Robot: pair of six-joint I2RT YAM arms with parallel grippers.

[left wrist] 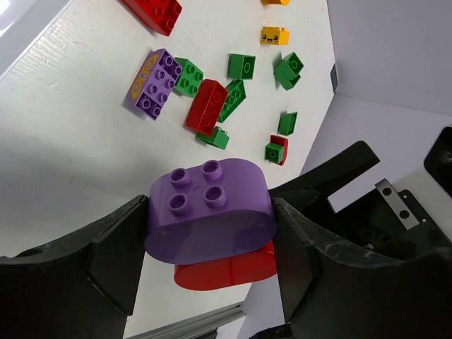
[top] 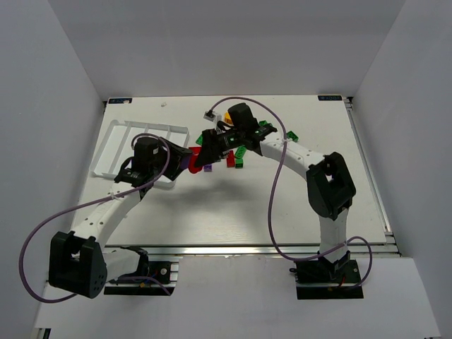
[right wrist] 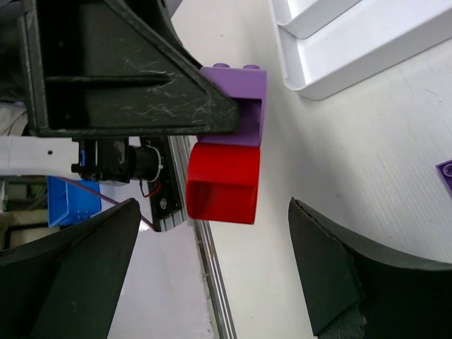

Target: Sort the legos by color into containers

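Note:
My left gripper (left wrist: 212,236) is shut on a rounded purple lego (left wrist: 212,212), with a rounded red lego (left wrist: 226,272) stuck under it; the pair hangs above the table. In the right wrist view the same purple lego (right wrist: 244,99) and red lego (right wrist: 224,182) show end-on, the red one just ahead of my right gripper (right wrist: 213,236), which stands open with nothing between its fingers. From above, the two grippers meet near the held red lego (top: 193,167), right of the white tray of containers (top: 113,145). Loose green, red, purple and yellow legos (left wrist: 207,106) lie beyond.
The loose legos (top: 244,152) are scattered at the table's middle back, under and beside the right arm. A flat purple brick (left wrist: 155,83) and a yellow one (left wrist: 274,35) lie among them. The tray's corner (right wrist: 353,49) lies close to the held pair.

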